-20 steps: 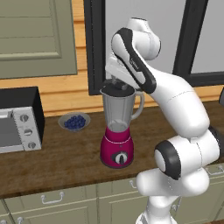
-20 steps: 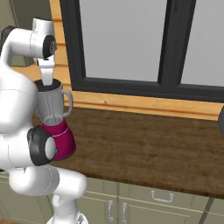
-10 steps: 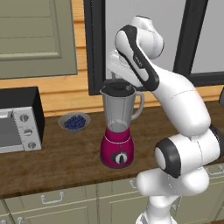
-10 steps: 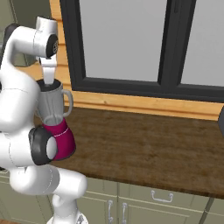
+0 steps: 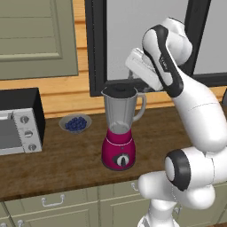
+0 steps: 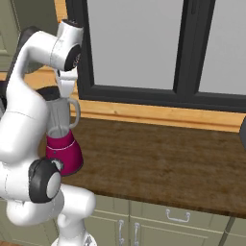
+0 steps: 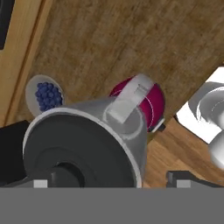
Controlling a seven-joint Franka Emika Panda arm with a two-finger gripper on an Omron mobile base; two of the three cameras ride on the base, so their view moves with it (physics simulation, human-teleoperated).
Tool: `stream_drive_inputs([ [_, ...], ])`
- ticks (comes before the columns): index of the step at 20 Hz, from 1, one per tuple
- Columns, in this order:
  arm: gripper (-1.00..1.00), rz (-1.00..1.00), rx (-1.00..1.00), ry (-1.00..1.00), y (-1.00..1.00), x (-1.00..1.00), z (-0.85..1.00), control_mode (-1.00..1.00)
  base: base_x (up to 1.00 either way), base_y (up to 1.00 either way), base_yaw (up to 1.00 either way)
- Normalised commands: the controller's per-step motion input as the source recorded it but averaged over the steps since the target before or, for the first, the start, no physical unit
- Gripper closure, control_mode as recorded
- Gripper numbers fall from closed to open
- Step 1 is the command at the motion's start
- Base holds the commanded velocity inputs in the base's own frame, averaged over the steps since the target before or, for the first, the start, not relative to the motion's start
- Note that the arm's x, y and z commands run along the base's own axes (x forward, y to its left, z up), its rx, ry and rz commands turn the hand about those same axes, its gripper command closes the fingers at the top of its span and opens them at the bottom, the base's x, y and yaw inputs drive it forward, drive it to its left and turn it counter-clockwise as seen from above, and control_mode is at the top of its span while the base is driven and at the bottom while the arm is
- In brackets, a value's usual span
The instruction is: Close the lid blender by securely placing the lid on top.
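Behind my pincer a black-framed window sits in a wood-panelled wall; below it the dark wooden bench tops grey-green cabinets.

toaster oven left, open counter right

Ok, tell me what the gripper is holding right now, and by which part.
Nothing is held. The gripper hangs above the blender, its fingers spread wide and empty. The lid already sits on the jar's mouth.

a glossy white arm of rounded, bulbous segments with dark grey bands and round caps at its joints.
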Motion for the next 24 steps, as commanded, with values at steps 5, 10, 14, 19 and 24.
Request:
stream_drive_inputs([
  [5, -1.0, 0.0, 0.17, -0.13, -0.63, -0.35, 0.03, -1.0, 0.0, 0.0, 0.0],
  [10, -1.0, 0.0, 0.14, -0.1, -0.57, -0.32, 0.0, -1.0, 0.0, 0.0, 0.0],
  [14, -1.0, -0.01, 0.07, -0.03, -0.53, -0.26, -0.05, -1.0, 0.0, 0.0, 0.0],
  [19, -1.0, 0.0, 0.0, 0.0, -0.24, -0.02, -0.09, -1.0, 0.0, 0.0, 0.0],
  [24, -1.0, 0.0, -0.05, 0.0, -0.08, 0.0, -0.11, -1.0, 0.0, 0.0, 0.0],
])
